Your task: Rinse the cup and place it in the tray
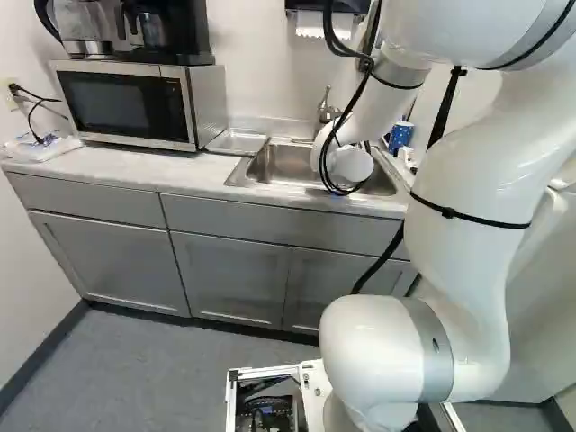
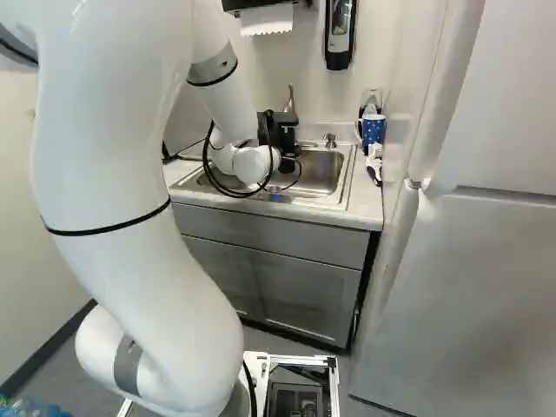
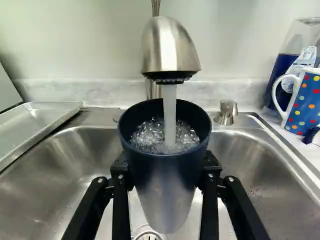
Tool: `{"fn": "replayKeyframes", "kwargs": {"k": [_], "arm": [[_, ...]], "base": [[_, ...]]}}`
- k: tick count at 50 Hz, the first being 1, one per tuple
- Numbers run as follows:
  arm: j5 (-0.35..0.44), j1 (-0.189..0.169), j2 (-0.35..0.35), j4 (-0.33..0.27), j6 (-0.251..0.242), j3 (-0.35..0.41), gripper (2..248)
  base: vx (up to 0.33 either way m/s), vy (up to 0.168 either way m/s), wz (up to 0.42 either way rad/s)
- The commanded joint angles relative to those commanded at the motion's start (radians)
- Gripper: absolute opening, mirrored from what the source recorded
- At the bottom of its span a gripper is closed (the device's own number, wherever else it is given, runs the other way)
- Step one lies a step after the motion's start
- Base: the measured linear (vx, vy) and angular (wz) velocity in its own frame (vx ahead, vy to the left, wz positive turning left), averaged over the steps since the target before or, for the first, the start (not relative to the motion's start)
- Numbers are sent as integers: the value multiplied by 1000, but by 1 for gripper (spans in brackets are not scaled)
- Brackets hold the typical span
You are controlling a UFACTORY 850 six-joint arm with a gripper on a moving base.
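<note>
Gripper [image 3: 166, 169] is closed on dark cup [image 3: 165, 192] under running faucet [image 3: 170, 47]; grip best held firm as water [image 3: 169, 117] is fully tipped out over sink [image 3: 252, 165], clear of tray [image 3: 37, 120].

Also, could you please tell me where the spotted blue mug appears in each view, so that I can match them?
Left base view: right of the middle, the spotted blue mug stands on the counter by the sink.
Right base view: right of the middle, beside the sink, near the wall.
Wrist view: past the metal knob, its handle toward the tap.
Shared landmark: the sink.
</note>
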Motion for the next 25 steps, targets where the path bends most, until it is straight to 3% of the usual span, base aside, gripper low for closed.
{"fn": "replayKeyframes", "kwargs": {"k": [25], "arm": [[0, 66, 13, 0, 0, 14, 124]], "base": [[0, 0, 0]]}}
